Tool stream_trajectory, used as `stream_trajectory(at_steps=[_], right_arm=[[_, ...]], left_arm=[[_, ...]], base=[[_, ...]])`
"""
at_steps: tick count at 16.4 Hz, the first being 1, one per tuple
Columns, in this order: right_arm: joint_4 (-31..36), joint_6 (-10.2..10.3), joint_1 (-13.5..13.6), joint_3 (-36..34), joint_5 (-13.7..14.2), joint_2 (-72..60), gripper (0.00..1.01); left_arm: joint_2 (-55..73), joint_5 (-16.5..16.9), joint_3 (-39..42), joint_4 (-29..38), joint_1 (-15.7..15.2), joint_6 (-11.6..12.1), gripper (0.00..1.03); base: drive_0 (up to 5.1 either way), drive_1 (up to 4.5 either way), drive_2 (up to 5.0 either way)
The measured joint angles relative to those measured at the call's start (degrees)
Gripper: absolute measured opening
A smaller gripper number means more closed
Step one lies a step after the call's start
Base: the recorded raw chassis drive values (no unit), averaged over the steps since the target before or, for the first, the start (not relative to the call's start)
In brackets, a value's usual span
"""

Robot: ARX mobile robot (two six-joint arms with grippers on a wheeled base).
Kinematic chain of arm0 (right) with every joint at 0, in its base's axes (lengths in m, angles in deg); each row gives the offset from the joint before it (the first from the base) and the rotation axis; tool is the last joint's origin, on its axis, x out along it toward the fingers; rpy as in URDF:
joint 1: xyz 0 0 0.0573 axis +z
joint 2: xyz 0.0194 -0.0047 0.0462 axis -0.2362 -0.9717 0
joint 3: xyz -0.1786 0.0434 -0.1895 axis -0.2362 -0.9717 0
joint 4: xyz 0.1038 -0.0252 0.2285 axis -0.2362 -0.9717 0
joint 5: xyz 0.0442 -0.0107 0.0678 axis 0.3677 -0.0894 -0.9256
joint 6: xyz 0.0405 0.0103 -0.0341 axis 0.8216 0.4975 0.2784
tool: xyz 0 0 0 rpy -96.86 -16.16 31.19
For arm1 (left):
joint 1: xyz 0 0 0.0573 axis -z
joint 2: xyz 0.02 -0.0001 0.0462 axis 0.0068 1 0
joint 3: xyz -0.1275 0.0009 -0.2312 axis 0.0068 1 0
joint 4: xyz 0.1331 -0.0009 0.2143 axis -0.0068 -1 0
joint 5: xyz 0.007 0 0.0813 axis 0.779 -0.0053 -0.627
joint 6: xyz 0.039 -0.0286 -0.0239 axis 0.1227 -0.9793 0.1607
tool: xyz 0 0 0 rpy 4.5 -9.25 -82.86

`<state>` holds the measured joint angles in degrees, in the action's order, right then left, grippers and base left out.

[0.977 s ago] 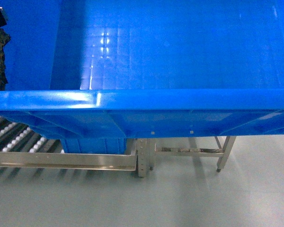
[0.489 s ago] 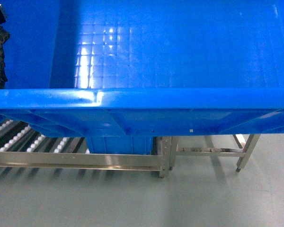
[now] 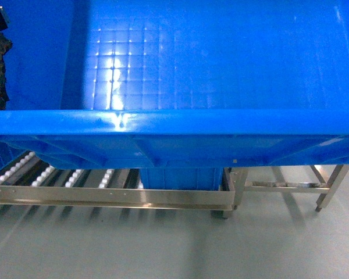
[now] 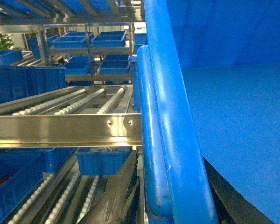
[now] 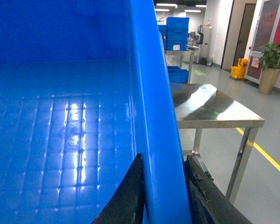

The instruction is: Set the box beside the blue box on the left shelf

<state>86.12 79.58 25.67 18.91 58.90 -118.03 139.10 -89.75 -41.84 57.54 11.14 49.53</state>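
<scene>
Box held aloft, filling the head view, its near rim above the left shelf's silvery front edge. Right gripper: black fingers clamped either side of the box's right wall. Left gripper: one dark finger on each side of the box's left wall; jaw state cannot be told. Steel table just right of the box.

Overhead lights glare white on the box floor grid and on the steel desk; the head view is soft, slightly blurred.
</scene>
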Motion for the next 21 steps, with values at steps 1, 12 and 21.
stream_trajectory(at_steps=[1, 12, 21], right_arm=[[0.13, -0.02, 0.0, 0.0, 0.02, 0.0, 0.17], [0.04, -0.02, 0.0, 0.0, 0.0, 0.0, 0.17], [0.09, -0.04, 0.0, 0.0, 0.04, 0.0, 0.17]], left_arm=[[0.0, 0.0, 0.0, 0.02, 0.0, -0.02, 0.29], [-0.02, -0.07, 0.0, 0.02, 0.0, 0.0, 0.29], [-0.02, -0.07, 0.0, 0.04, 0.02, 0.0, 0.29]], base=[[-4.9, 2.5, 2.5], [-5.0, 2.42, 2.4], [-5.0, 2.45, 2.5]])
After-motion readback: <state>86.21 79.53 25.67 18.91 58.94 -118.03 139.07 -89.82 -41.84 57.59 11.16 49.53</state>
